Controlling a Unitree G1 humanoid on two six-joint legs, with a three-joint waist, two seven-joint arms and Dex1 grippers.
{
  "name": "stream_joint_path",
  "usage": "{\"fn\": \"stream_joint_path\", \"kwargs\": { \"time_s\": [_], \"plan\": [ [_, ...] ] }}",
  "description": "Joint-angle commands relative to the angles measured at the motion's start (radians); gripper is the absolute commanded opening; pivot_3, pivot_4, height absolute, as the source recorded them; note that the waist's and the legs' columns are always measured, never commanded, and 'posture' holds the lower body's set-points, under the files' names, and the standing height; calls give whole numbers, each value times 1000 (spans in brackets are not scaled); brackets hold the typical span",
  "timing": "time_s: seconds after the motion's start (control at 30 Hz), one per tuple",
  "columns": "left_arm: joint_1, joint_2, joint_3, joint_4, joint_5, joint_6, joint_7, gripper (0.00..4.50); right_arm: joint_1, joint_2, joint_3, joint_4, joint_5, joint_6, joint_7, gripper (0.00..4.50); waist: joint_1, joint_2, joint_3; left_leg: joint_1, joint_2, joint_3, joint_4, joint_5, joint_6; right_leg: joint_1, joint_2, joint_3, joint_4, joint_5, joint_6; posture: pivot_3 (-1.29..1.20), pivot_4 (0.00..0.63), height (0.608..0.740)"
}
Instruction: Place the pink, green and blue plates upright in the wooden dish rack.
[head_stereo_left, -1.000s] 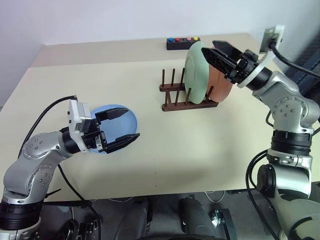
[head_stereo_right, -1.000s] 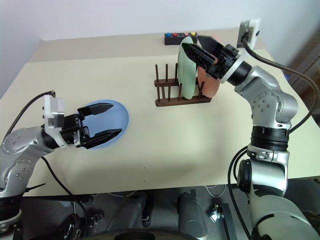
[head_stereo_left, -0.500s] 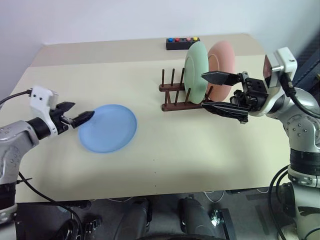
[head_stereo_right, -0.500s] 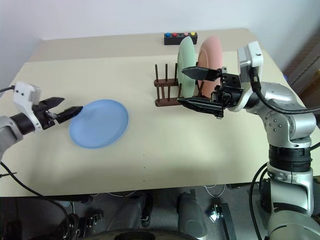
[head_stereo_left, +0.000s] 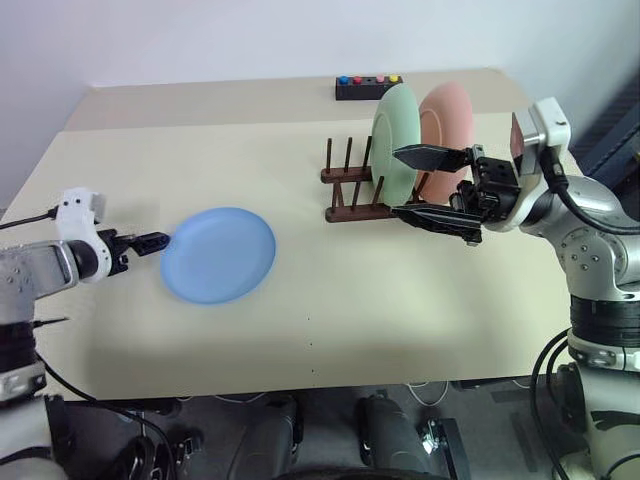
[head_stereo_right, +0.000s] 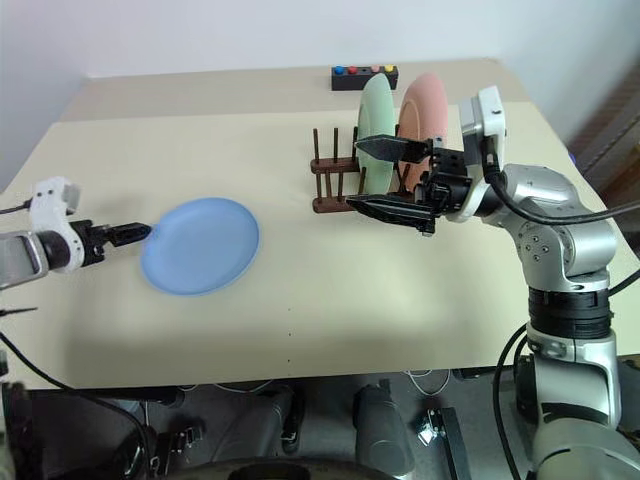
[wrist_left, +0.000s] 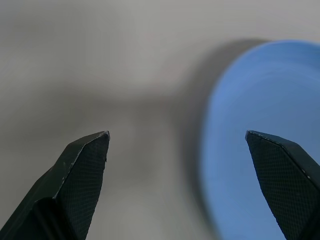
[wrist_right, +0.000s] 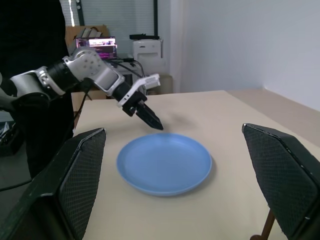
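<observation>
The blue plate (head_stereo_left: 218, 255) lies flat on the left part of the table. My left gripper (head_stereo_left: 150, 243) hovers just off its left rim, pointing at it, open and empty; in the left wrist view the plate's edge (wrist_left: 260, 125) lies ahead between the fingers. The green plate (head_stereo_left: 393, 130) and the pink plate (head_stereo_left: 447, 120) stand upright side by side in the wooden dish rack (head_stereo_left: 350, 190). My right gripper (head_stereo_left: 410, 185) hangs open and empty in front of the rack, pointing left toward the blue plate (wrist_right: 165, 162).
A black box with coloured buttons (head_stereo_left: 368, 87) sits at the far edge behind the rack. The rack's left pegs (head_stereo_left: 338, 160) stand free. Bare table (head_stereo_left: 400, 300) stretches between the blue plate and the rack.
My left gripper swung left from above the blue plate to beside its left rim and rolled. My right gripper came off the green plate's top, drew back and now points left.
</observation>
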Motion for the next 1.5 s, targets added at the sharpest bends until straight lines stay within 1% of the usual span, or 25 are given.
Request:
{"fn": "stream_joint_path", "kwargs": {
  "time_s": [0.03,0.13,0.27,0.33,0.43,0.5,0.57,0.67,0.77,0.83,0.9,1.0,1.07,1.13,1.2,1.23,1.27,1.33,1.37,1.43,1.5],
  "plan": [
    [-60,30,-40,39,25,35,-17,4500,-15,5,-16,-15,12,-9,-10,4462,-2,0,0,0,0,0,0,1,-1,0,0,0,0,0,0,0,150,740],
    [-95,31,-81,104,44,61,-39,4500,-8,3,-21,-20,19,-4,-18,4462,-3,0,0,0,0,0,-1,1,-2,-1,0,0,0,0,0,0,150,740],
    [-100,25,-153,181,66,83,-84,4500,0,5,-21,-25,20,-4,-29,4462,-4,0,0,0,0,1,-1,2,-3,-2,0,0,1,0,0,0,150,740],
    [-117,19,-163,227,76,86,-98,4500,2,6,-20,-26,18,-6,-34,4462,-2,0,0,0,0,1,-1,3,-5,-3,0,0,1,0,0,0,150,740],
    [-167,-8,-130,307,79,104,-99,3595,5,9,-19,-28,16,-9,-40,4500,1,0,0,0,0,1,0,3,-5,-2,0,0,2,0,0,0,150,740],
    [-199,-25,-105,319,78,136,-84,2658,7,8,-17,-31,13,-10,-44,4500,3,0,0,0,-1,1,0,3,-5,-2,0,0,2,0,0,0,150,740],
    [-225,-44,-76,317,77,171,-64,1566,9,7,-16,-32,10,-12,-46,4500,4,0,-1,0,-1,1,1,3,-5,-2,0,0,2,0,0,0,150,740],
    [-222,-60,-64,314,85,167,-63,73,9,4,-17,-32,8,-11,-50,4500,1,-1,-1,-1,-1,1,1,3,-5,-2,0,0,2,0,0,0,150,740],
    [-220,-87,-19,306,83,156,-44,27,7,4,-15,-31,5,-14,-52,4500,-2,-1,-1,-1,-1,1,1,3,-5,-2,0,0,3,0,0,0,150,740],
    [-228,-117,63,292,71,132,-16,27,9,2,-12,-33,-1,-17,-52,4500,0,-1,-1,-1,-1,1,1,3,-5,-2,0,0,3,0,0,0,150,740],
    [-230,-164,184,250,64,94,52,27,28,-16,-2,-44,-17,-22,-33,4500,0,-2,-1,-1,-1,0,1,3,-5,-2,0,0,3,0,0,0,150,740],
    [-179,-238,302,86,9,87,78,27,66,-53,43,-68,-96,-93,12,4500,-2,-4,-2,-2,-1,0,3,3,-6,-3,0,0,3,0,0,0,150,740],
    [-159,-320,413,-15,-45,71,113,27,50,-45,63,-100,-105,-94,-5,4500,-2,-4,-2,-3,-1,1,3,3,-6,-4,0,0,3,0,0,0,150,740],
    [-151,-397,507,-86,-95,41,147,27,31,-21,135,-129,-218,-179,-43,4500,-3,-4,-2,-3,0,1,4,3,-6,-4,0,0,3,0,0,0,150,740],
    [-144,-490,549,-164,-114,-80,195,27,20,-12,249,-111,-466,-442,-75,4500,-3,-5,-2,-3,0,1,4,4,-6,-4,0,0,4,0,0,0,150,740],
    [-153,-545,573,-194,-136,-132,232,27,10,-3,291,-112,-527,-507,-76,4500,-2,-5,-2,-2,0,1,4,4,-7,-4,0,0,4,0,0,0,150,740],
    [-152,-590,572,-231,-146,-189,251,27,-2,8,320,-111,-568,-558,-80,4500,0,-6,-2,-2,0,2,5,4,-7,-4,0,0,5,0,0,0,150,740],
    [-134,-680,523,-314,-140,-284,290,27,9,31,308,-106,-549,-570,-97,4500,5,-9,-2,-3,0,2,5,4,-7,-3,0,0,4,0,0,0,150,740],
    [-123,-707,500,-340,-136,-316,303,27,13,39,302,-100,-545,-578,-104,4500,9,-9,-3,-3,0,1,6,4,-7,-3,0,-1,4,0,0,0,150,740],
    [-87,-790,446,-434,-138,-394,331,27,-57,78,365,-102,-673,-725,-143,4500,14,-9,-3,-3,-1,2,6,4,-7,-2,0,0,3,0,1,0,150,740],
    [-54,-870,407,-519,-182,-442,355,27,-121,113,418,-63,-829,-869,-217,4500,12,-9,-3,-3,-1,2,6,4,-7,-2,0,0,3,1,1,0,150,740]
  ]
}}
